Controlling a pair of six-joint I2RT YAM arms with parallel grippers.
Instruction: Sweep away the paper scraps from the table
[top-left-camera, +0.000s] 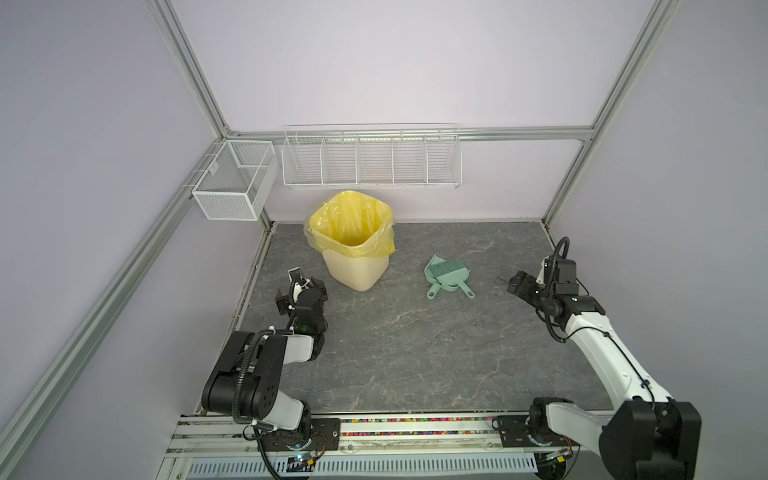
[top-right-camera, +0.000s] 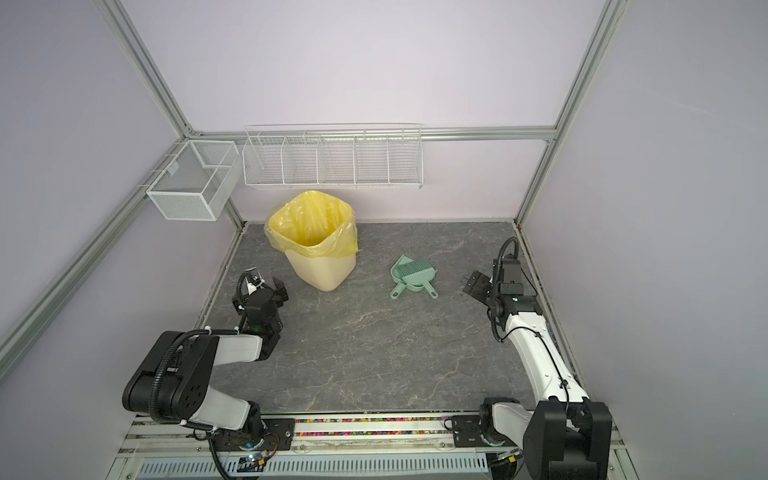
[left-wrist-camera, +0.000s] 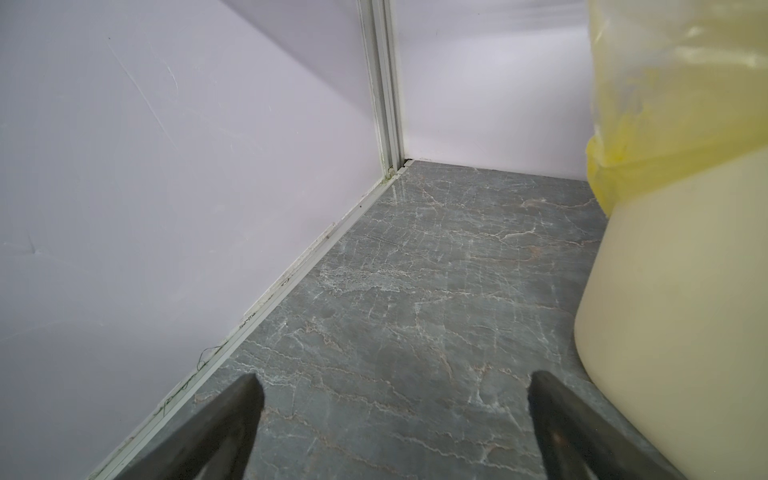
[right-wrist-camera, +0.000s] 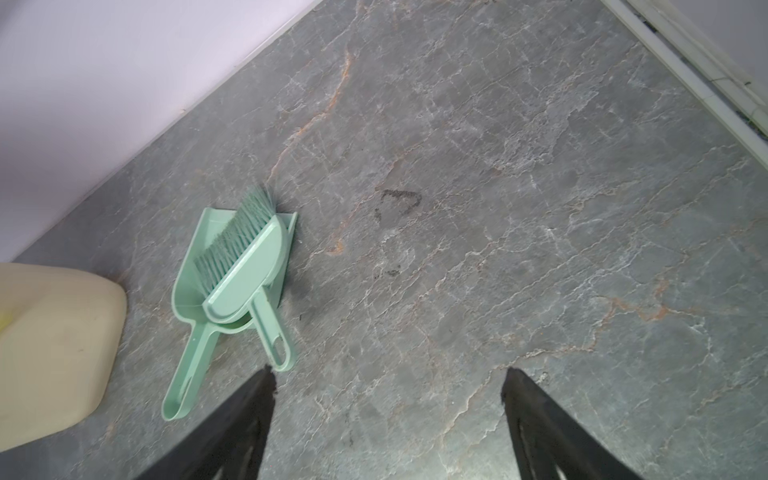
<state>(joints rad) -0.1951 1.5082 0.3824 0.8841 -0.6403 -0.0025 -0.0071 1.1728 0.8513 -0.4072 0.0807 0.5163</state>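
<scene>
No paper scraps show in any view. The table (top-left-camera: 415, 353) (top-right-camera: 374, 353) is dark grey with pale veins. A mint-green dustpan (top-left-camera: 434, 266) (top-right-camera: 400, 268) (right-wrist-camera: 193, 270) lies on it right of centre, with the matching brush (top-left-camera: 453, 268) (top-right-camera: 419, 267) (right-wrist-camera: 249, 266) resting in it. My right gripper (top-left-camera: 514, 282) (top-right-camera: 471, 284) (right-wrist-camera: 390, 370) hovers to the right of them, open and empty. My left gripper (top-left-camera: 300, 293) (top-right-camera: 260, 294) (left-wrist-camera: 395, 376) stands open and empty by the left wall, beside the bin.
A cream bin (top-left-camera: 357, 266) (top-right-camera: 320, 270) (left-wrist-camera: 665, 291) (right-wrist-camera: 54, 353) with a yellow liner stands at the back left. White wire baskets (top-left-camera: 372, 158) (top-left-camera: 235, 178) hang on the back and left walls. Aluminium framing edges the table (left-wrist-camera: 291, 282).
</scene>
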